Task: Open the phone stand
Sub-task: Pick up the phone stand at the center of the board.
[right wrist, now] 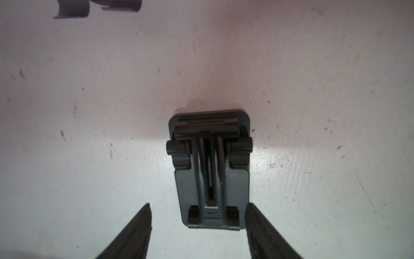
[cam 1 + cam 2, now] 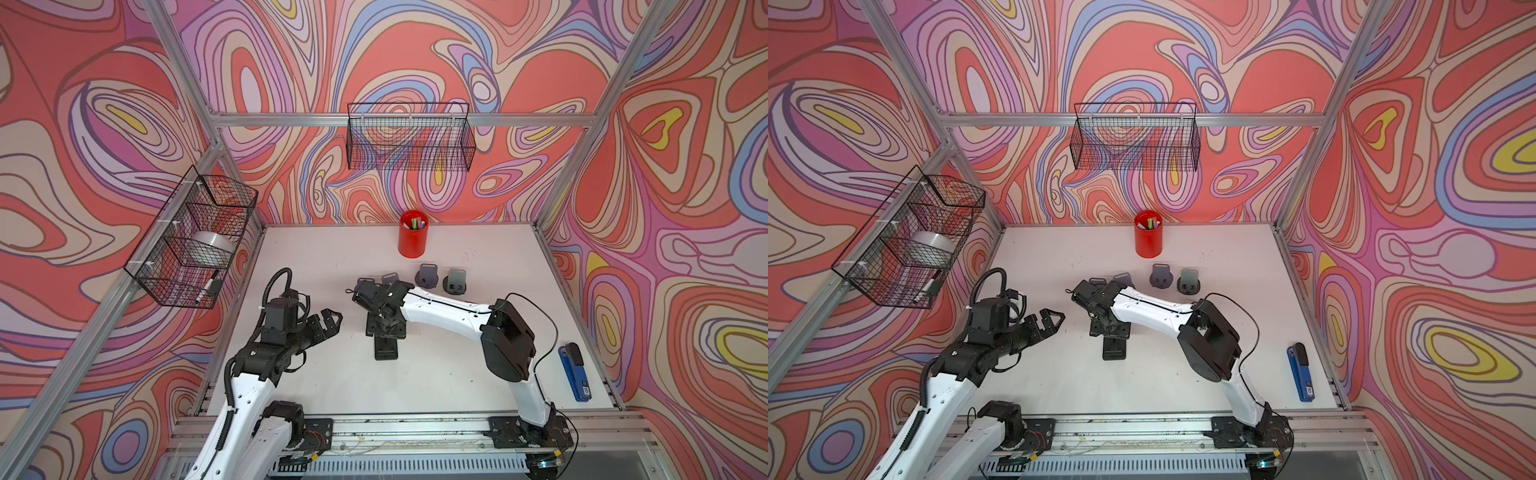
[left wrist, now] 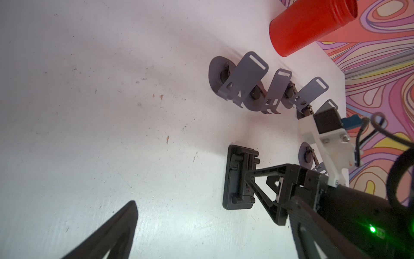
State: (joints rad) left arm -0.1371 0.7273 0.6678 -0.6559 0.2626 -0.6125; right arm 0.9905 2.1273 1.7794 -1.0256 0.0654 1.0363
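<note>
Right gripper [image 1: 197, 205]: fingers spread, straddling lower end of black folding phone stand [image 1: 210, 170], no clear contact. Stand flat and folded on white table [image 2: 332, 257], centre of frame in both top views. Left gripper [image 2: 333, 323]: spread wide, empty, left of stand, apart. Step: likely lining up grasp. Next: pinch hinged arm tip, swing up; left probably pins base.
</note>
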